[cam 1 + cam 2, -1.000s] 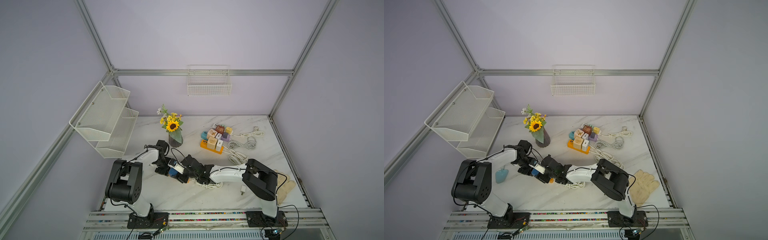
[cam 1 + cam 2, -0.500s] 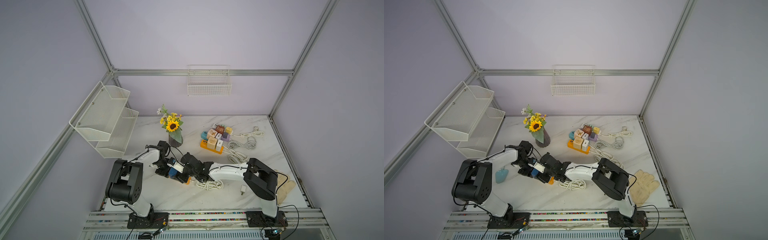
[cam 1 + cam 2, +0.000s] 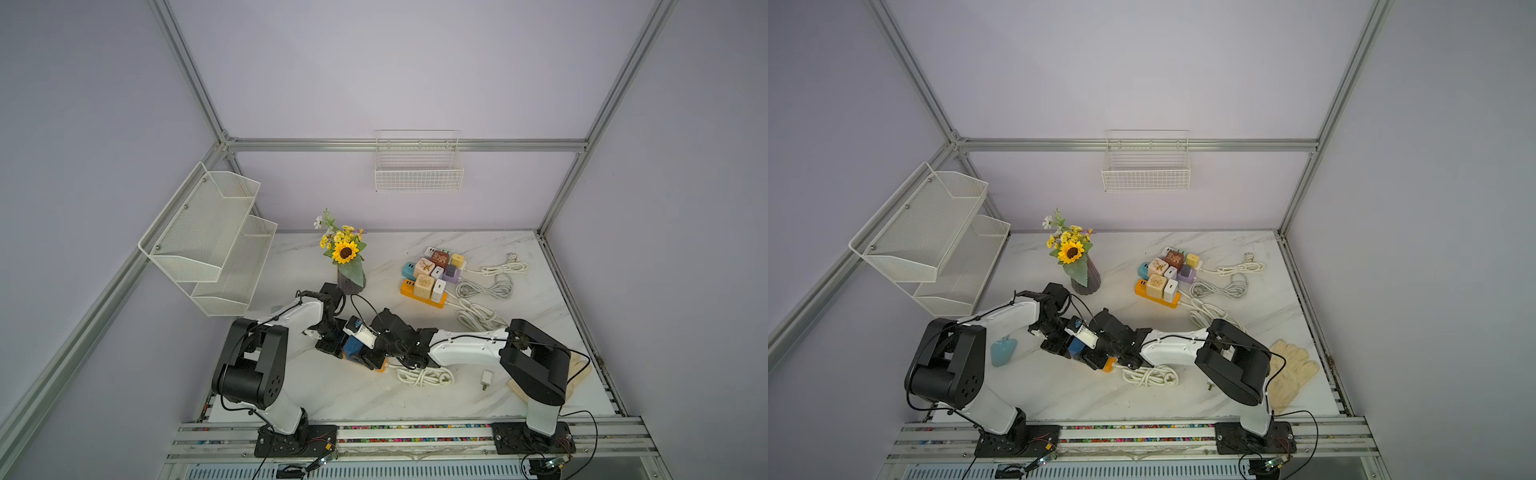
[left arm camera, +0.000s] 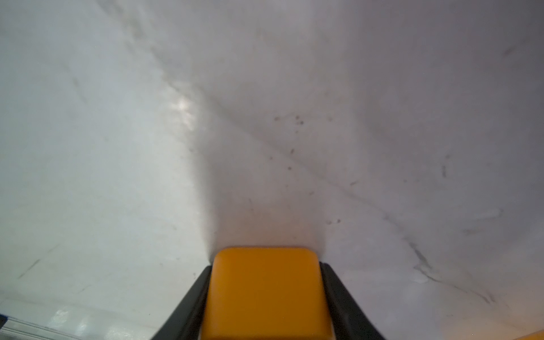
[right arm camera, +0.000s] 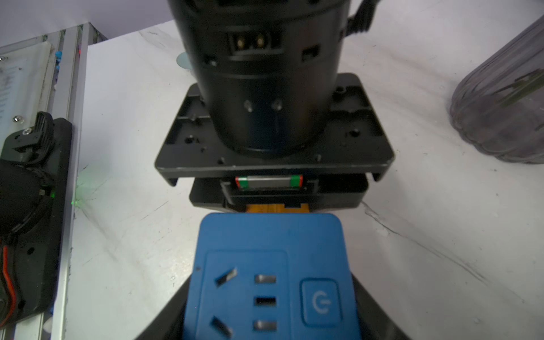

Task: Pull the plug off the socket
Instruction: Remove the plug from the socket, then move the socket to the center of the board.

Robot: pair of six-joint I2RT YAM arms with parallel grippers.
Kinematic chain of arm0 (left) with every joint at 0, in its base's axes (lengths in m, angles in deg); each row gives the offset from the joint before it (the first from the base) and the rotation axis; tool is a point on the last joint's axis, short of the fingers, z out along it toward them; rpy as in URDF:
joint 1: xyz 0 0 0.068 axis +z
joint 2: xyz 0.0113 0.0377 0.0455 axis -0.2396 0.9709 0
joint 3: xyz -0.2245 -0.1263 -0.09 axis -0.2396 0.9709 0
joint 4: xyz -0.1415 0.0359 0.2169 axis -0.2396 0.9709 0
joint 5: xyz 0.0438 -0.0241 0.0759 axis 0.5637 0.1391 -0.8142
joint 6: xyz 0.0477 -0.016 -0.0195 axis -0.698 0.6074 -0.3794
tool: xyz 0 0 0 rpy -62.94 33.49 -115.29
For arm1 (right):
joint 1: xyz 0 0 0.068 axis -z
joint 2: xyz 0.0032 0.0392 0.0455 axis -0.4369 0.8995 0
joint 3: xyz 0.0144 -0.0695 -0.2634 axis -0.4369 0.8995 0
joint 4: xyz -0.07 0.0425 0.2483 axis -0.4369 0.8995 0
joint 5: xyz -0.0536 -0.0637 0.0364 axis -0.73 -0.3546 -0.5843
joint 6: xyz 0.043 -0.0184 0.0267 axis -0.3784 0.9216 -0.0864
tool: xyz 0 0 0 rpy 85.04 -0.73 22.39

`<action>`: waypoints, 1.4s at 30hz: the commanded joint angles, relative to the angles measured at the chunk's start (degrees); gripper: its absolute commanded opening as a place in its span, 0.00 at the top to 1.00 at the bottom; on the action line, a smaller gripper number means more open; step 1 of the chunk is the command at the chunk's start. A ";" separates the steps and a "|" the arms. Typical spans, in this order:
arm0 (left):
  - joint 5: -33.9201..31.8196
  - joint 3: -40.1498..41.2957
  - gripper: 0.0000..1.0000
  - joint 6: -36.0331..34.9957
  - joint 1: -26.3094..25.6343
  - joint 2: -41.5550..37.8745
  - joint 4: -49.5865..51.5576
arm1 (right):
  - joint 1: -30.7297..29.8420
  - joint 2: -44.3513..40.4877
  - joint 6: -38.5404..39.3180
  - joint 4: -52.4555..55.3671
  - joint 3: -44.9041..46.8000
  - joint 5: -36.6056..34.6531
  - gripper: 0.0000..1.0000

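A blue plug cube point(image 5: 269, 276) with an outlet face and a power button sits between my right gripper's point(image 5: 270, 282) black fingers point(image 5: 176, 309), which are shut on its sides. Just past it, my left gripper point(image 4: 266, 265) is shut on the end of the orange socket strip point(image 4: 265, 294). In both top views the two grippers meet at the table's front left, with the blue plug point(image 3: 352, 345) point(image 3: 1076, 345) on the orange socket point(image 3: 380, 368) point(image 3: 1108, 364). The plug's prongs are hidden.
A coiled white cable point(image 3: 424, 376) and a small white charger point(image 3: 485, 379) lie in front of the right arm. A sunflower vase point(image 3: 351, 278) stands close behind the grippers. Another orange strip with several cubes point(image 3: 424, 293), a glove point(image 3: 1291, 370) and a wire shelf point(image 3: 208, 241) are around.
My right wrist has shifted a little to the right and toward the front edge. Both grips look the same.
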 commanded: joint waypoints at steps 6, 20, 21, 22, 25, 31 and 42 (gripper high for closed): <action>-7.75 -0.11 1.00 -1.03 0.73 1.14 -1.71 | 1.04 -5.70 -4.73 -7.94 -0.06 7.52 0.70; -8.30 -0.82 1.00 -1.16 0.67 1.69 -2.08 | 1.52 -12.29 -4.50 -6.44 2.55 1.36 0.71; -8.23 -0.88 1.00 -1.12 0.65 1.76 -2.13 | 1.52 -12.54 -3.81 -6.01 2.52 0.97 0.71; -8.17 -0.90 1.00 -1.18 0.54 1.83 -2.20 | 1.40 -12.40 -3.30 -5.40 2.24 0.60 0.71; -8.14 -1.41 1.00 -1.36 0.36 2.37 -2.20 | 1.38 -10.83 -0.75 -4.34 1.54 -0.42 0.71; -8.46 -1.87 1.00 -1.60 0.02 3.10 -2.19 | 0.57 -8.58 6.29 -0.69 -0.99 -3.43 0.71; -10.06 -3.45 1.00 -1.45 -1.09 4.15 -2.21 | 0.00 -6.80 8.20 3.36 -4.78 -0.68 0.71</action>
